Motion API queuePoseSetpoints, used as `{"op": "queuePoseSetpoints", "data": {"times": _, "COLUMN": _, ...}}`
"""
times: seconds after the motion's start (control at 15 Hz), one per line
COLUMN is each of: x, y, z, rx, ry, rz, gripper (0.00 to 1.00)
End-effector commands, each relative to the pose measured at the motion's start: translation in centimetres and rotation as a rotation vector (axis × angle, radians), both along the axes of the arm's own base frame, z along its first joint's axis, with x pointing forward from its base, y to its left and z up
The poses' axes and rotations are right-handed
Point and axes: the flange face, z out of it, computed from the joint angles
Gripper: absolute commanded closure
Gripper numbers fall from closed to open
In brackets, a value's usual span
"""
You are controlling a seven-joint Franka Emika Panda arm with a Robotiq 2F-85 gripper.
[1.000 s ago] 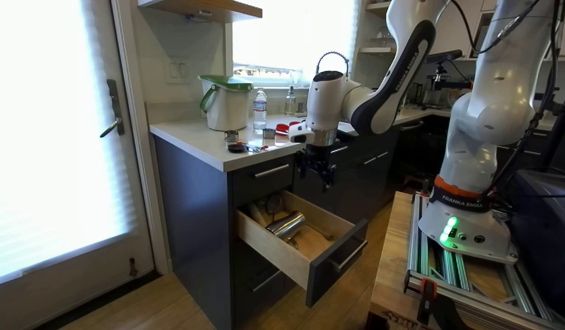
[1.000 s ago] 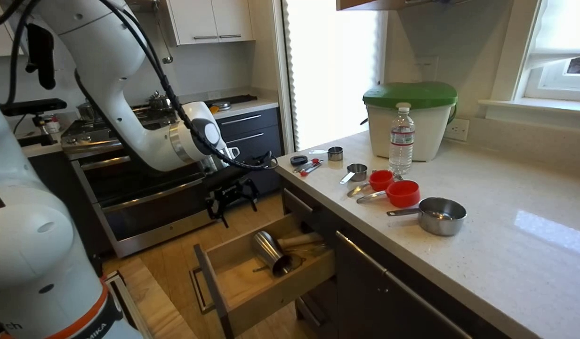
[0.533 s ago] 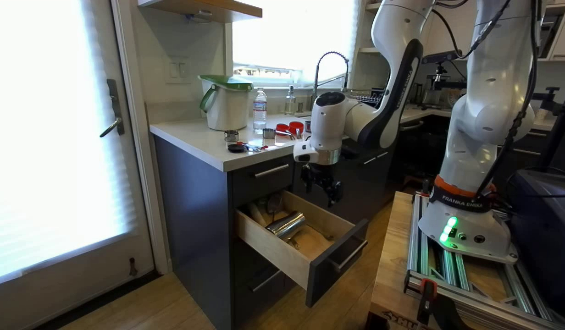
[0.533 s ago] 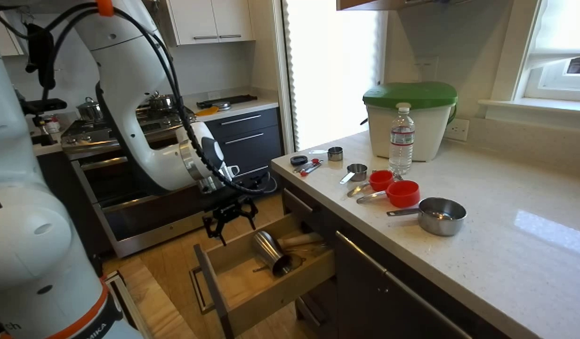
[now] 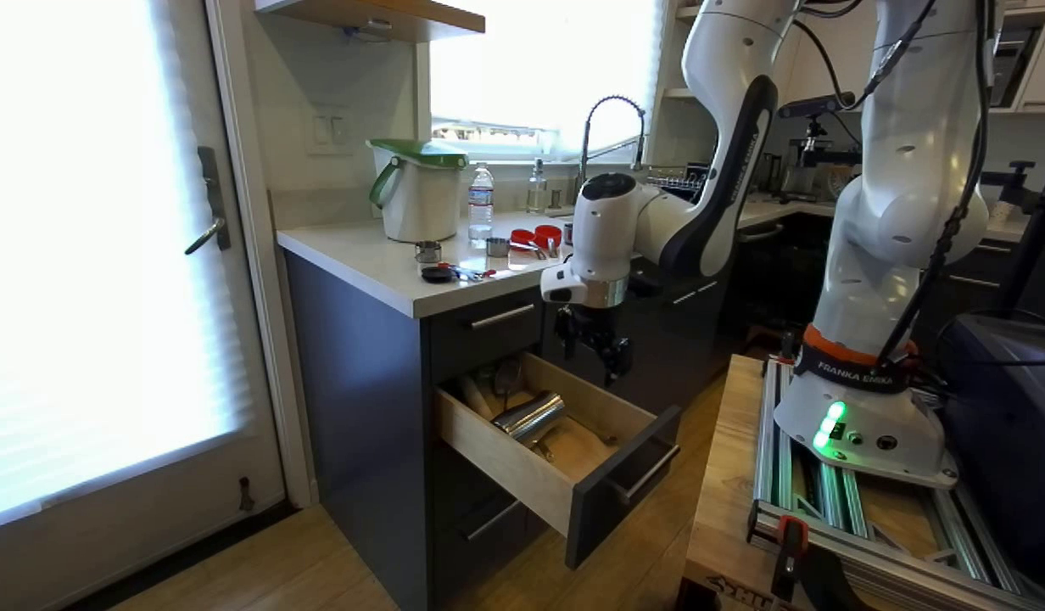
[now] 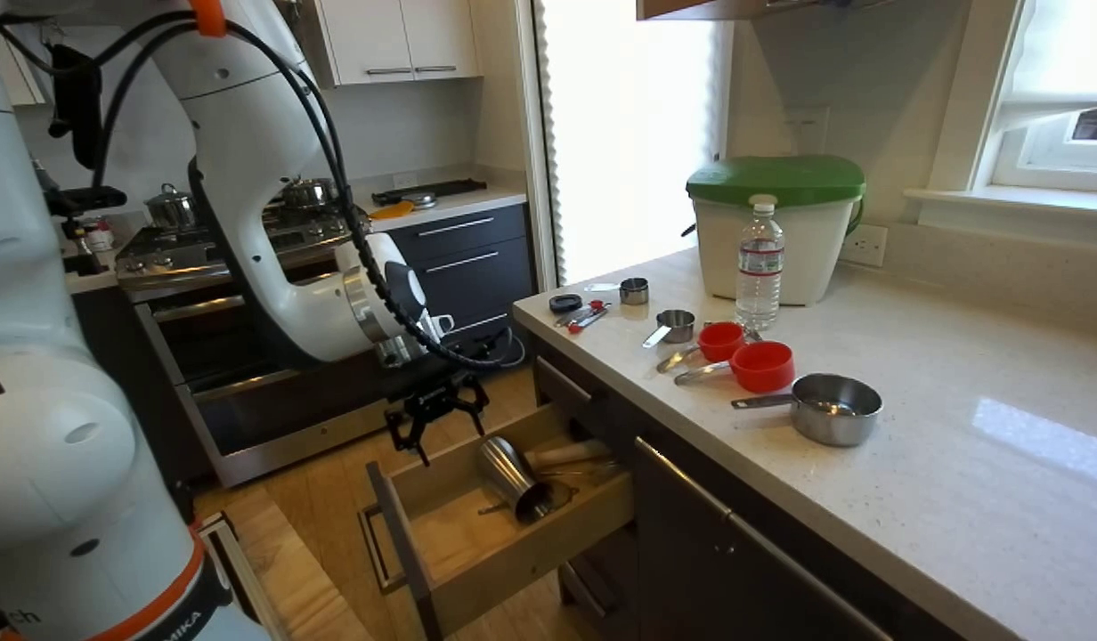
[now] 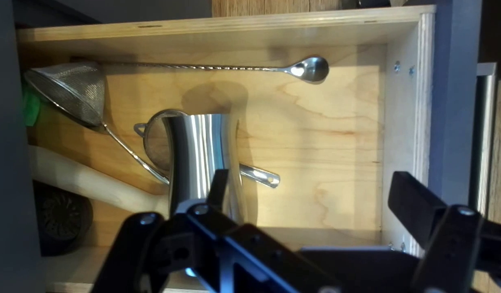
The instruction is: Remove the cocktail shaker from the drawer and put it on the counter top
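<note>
The shiny metal cocktail shaker (image 5: 529, 414) lies on its side in the open drawer (image 5: 624, 488). In an exterior view its open mouth faces the near side wall of the drawer (image 6: 531, 563). My gripper (image 5: 590, 352) is open and empty above the drawer, apart from the shaker; it also shows so in an exterior view (image 6: 451, 445). In the wrist view my gripper (image 7: 309, 183) has one finger overlapping the shaker (image 7: 201, 150) and the other over the drawer's front wall (image 7: 423, 122). The white counter top (image 6: 940, 427) is above the drawer, beside my gripper.
The drawer also holds a bar spoon (image 7: 311, 69), a cone strainer (image 7: 71, 89), a small strainer (image 7: 157, 140) partly under the shaker, and a wooden muddler (image 7: 92, 181). Measuring cups (image 6: 762, 365), a water bottle (image 6: 760, 267) and a green-lidded bin (image 6: 776, 231) stand on the counter.
My gripper has come down toward the drawer, mostly in the first half second; since then it has barely moved. The shaker and drawer have not moved.
</note>
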Motion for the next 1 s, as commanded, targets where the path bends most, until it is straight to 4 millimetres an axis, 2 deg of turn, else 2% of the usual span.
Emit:
{"op": "queuePoseSetpoints", "data": {"times": 0.0, "x": 1.1, "y": 1.5, "z": -1.7, "rx": -0.029, "ry": -0.034, "rz": 0.031, "gripper": 0.0}}
{"op": "queuePoseSetpoints", "data": {"times": 0.4, "x": 2.8, "y": 3.2, "z": -6.0, "rx": -0.069, "ry": -0.075, "rz": 0.106, "gripper": 0.0}}
{"op": "queuePoseSetpoints", "data": {"times": 0.93, "x": 5.8, "y": 1.9, "z": -11.5, "rx": -0.132, "ry": -0.072, "rz": 0.141, "gripper": 0.0}}
